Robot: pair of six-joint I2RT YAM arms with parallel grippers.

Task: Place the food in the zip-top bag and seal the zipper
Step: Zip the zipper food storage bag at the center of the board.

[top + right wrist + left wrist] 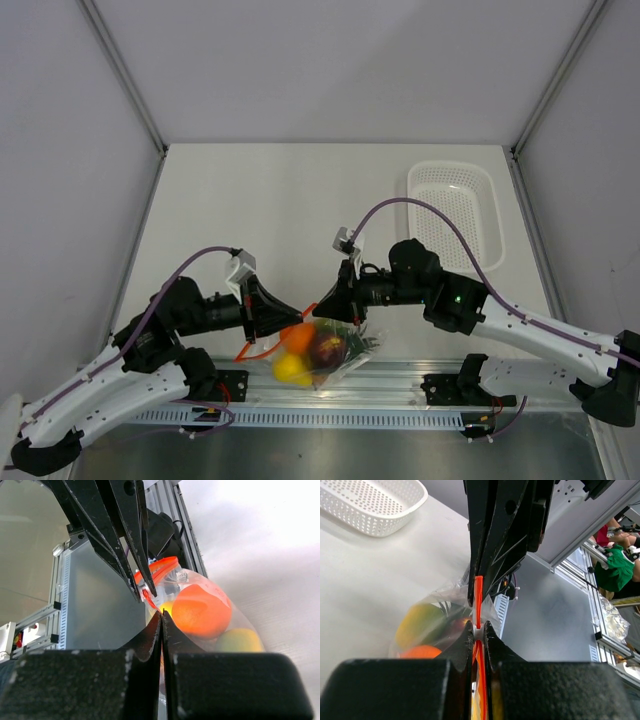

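The zip-top bag [350, 362] hangs between my two grippers near the table's front edge, above the metal rail. Inside it is the food: an orange [297, 336], a yellow fruit [289, 369], a dark red fruit [327, 349] and green pineapple leaves [360, 345]. My left gripper [478, 625] is shut on the red-orange zipper [478, 592], with a small white piece pinched at its tips. Facing it, my right gripper [162, 612] is shut on the same strip, tip to tip with the left. The orange [202, 611] and a yellow-green fruit [239, 640] press against the clear plastic.
A white perforated basket [455, 210] stands at the back right of the table. An aluminium rail [400, 385] runs along the front edge under the bag. Grey walls close in the left, right and back.
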